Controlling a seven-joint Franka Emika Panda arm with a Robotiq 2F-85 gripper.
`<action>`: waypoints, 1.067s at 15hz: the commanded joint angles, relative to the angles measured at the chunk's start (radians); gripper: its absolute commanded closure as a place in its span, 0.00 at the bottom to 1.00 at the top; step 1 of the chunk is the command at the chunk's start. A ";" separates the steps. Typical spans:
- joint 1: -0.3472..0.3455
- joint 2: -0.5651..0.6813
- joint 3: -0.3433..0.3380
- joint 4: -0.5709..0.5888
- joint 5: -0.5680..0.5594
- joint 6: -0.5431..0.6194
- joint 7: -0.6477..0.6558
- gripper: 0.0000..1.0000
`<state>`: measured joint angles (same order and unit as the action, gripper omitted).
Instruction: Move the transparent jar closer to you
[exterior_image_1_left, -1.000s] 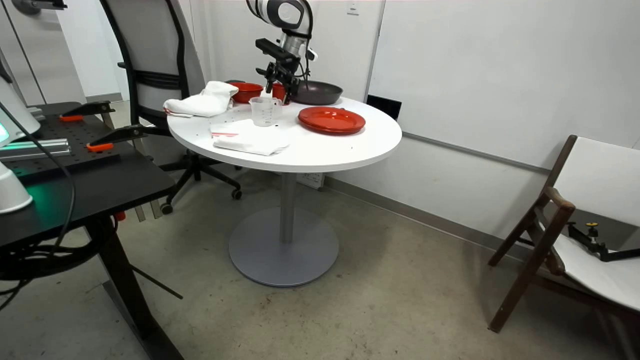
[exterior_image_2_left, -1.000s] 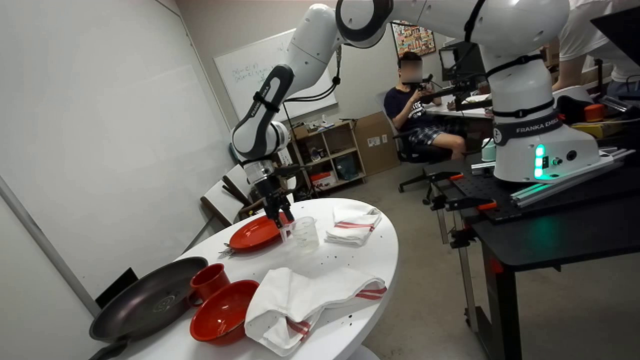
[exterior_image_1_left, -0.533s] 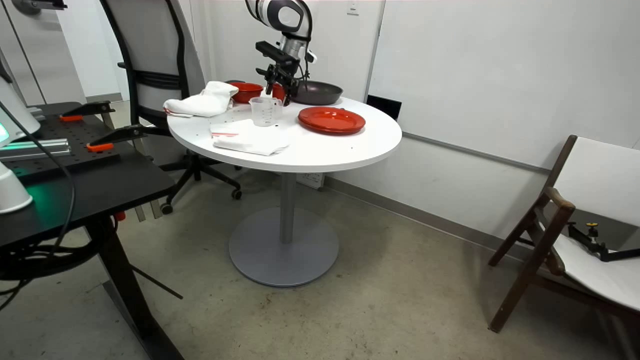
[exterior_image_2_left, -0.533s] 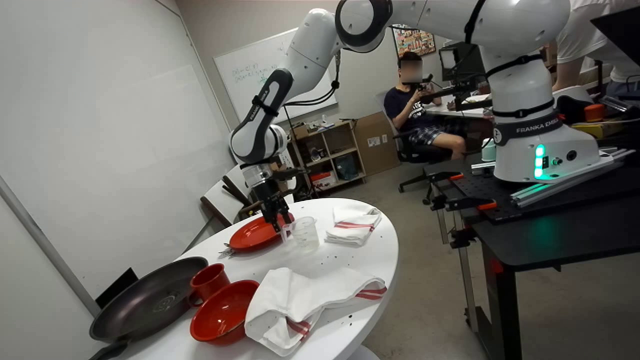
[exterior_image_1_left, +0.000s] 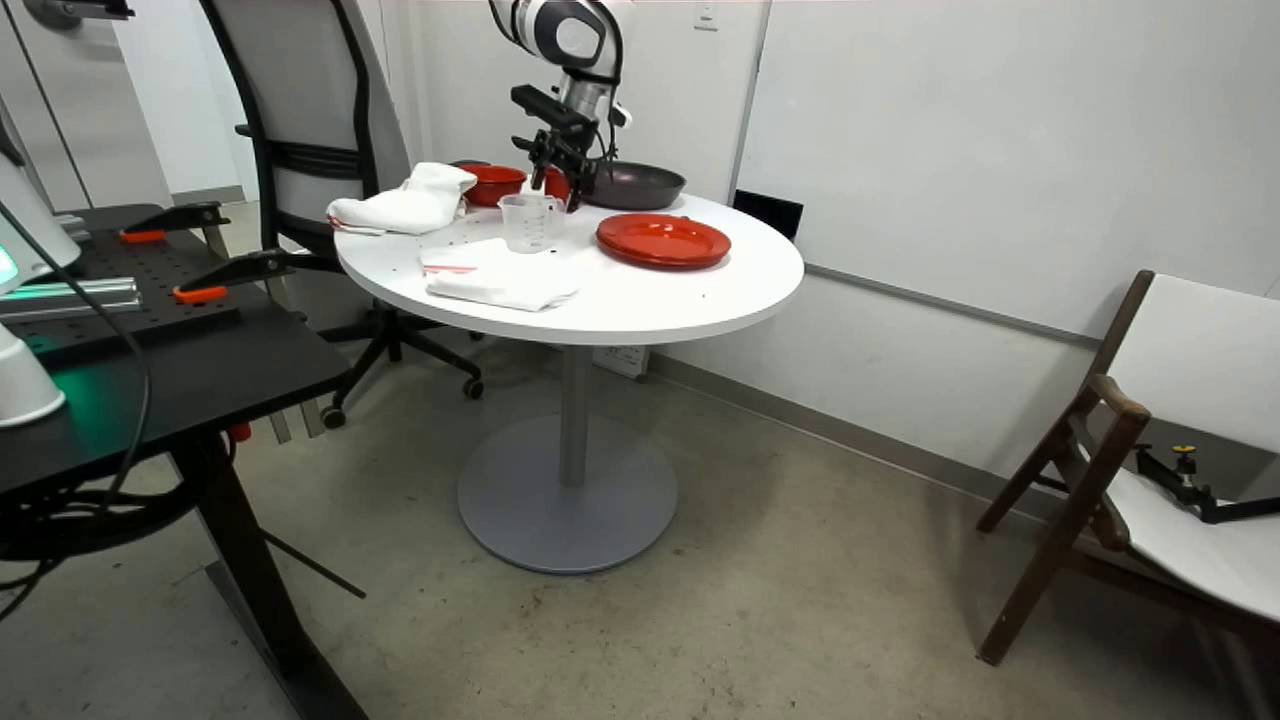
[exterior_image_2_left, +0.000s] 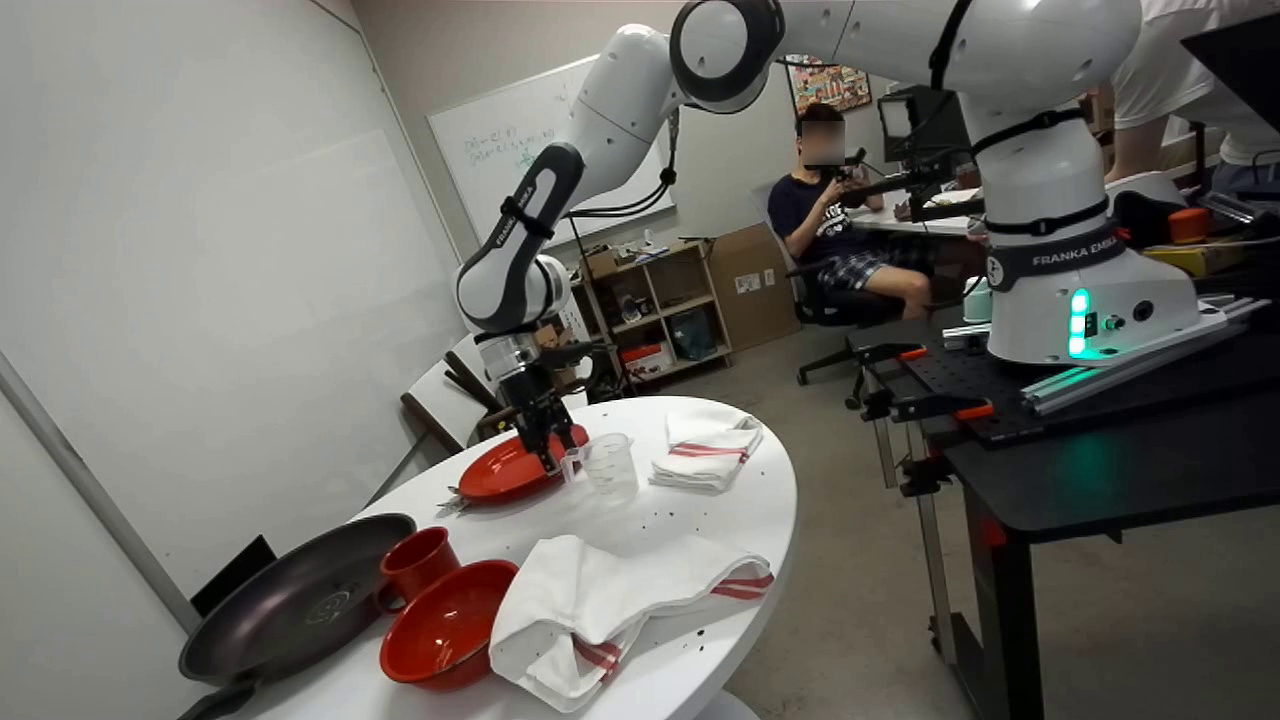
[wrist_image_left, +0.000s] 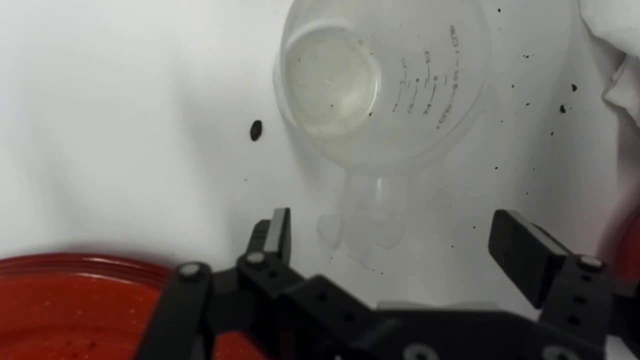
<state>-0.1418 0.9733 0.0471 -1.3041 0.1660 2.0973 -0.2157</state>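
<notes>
The transparent jar stands upright on the white round table. It is a clear measuring cup with printed marks and a handle, and it also shows in an exterior view and in the wrist view. My gripper is open and empty, low over the table on the handle side of the jar. It also shows in an exterior view. In the wrist view the handle points between the two spread fingers. The fingers do not visibly touch the jar.
Red plates lie beside the gripper, with cutlery at their edge. A folded towel lies near the jar. A crumpled towel, red bowl, red mug and dark pan stand farther along the table.
The arm has come down slightly, and in an exterior view the gripper has shifted a little left, away from the jar's body. The jar has not moved. The gripper stays open.
</notes>
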 joint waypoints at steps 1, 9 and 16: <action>0.006 0.030 0.003 0.055 -0.009 -0.039 0.024 0.00; 0.010 0.040 0.007 0.064 -0.008 -0.046 0.022 0.72; 0.008 0.040 0.010 0.066 -0.006 -0.060 0.017 0.94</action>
<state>-0.1348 0.9968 0.0522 -1.2770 0.1661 2.0710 -0.2152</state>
